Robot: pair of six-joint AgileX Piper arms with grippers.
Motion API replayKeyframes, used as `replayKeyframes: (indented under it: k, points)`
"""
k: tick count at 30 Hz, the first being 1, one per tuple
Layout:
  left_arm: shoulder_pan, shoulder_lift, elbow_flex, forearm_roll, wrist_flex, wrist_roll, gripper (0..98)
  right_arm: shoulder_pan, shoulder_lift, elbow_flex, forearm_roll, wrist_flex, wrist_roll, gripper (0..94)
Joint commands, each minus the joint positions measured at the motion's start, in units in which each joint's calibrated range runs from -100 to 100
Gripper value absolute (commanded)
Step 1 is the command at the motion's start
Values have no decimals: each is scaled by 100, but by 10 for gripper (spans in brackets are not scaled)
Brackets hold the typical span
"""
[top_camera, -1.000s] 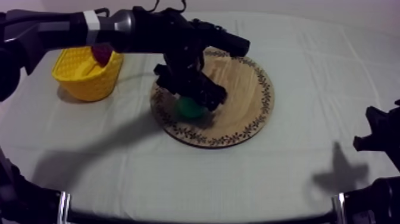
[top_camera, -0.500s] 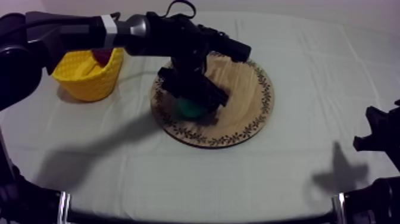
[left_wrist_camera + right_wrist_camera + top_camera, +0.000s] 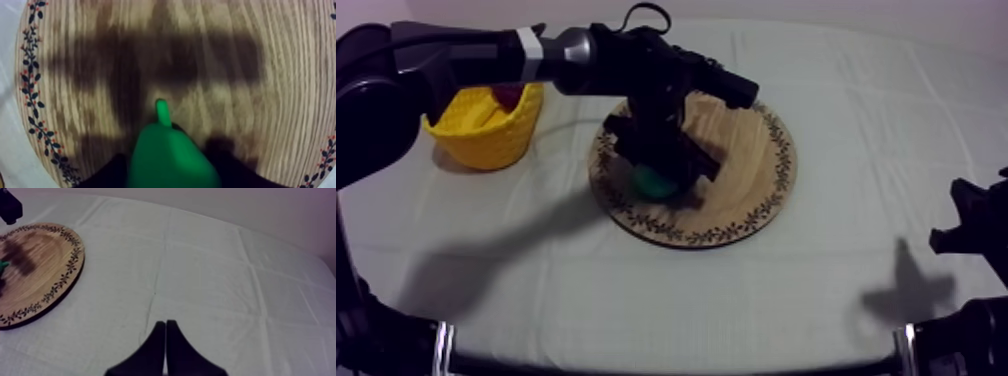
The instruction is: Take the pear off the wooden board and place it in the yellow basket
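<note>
The green pear (image 3: 654, 181) is over the near-left part of the round wooden board (image 3: 741, 160). My left gripper (image 3: 662, 165) comes down on it from above and is closing on the pear. In the left wrist view the pear (image 3: 167, 157) sits between the two black fingers (image 3: 107, 175), stem pointing out over the board (image 3: 235, 70). The yellow basket (image 3: 476, 138) stands to the left of the board with a small red fruit (image 3: 508, 95) inside. My right gripper (image 3: 165, 327) is shut on nothing, low at the right side (image 3: 966, 225).
The board's patterned rim (image 3: 67, 270) lies far left of my right gripper, with a bit of the pear (image 3: 4, 264) showing on it. Open cloth (image 3: 856, 120) stretches between the board and the right arm. The left arm's shadow falls in front of the board.
The left arm has swung a little to the right over the basket; its gripper has stayed on the pear, moving slightly down. The right arm has not moved.
</note>
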Motion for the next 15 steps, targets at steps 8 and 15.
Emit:
replayKeyframes:
  k: [8, 15]
  points:
    - [-29, -131, 33, -41, -56, -15, 439, 1, 1, 5, 0, 3, -2, 5]
    - [-131, -823, 270, -70, 204, -27, 432, 1, 1, 5, 0, 3, -2, 5]
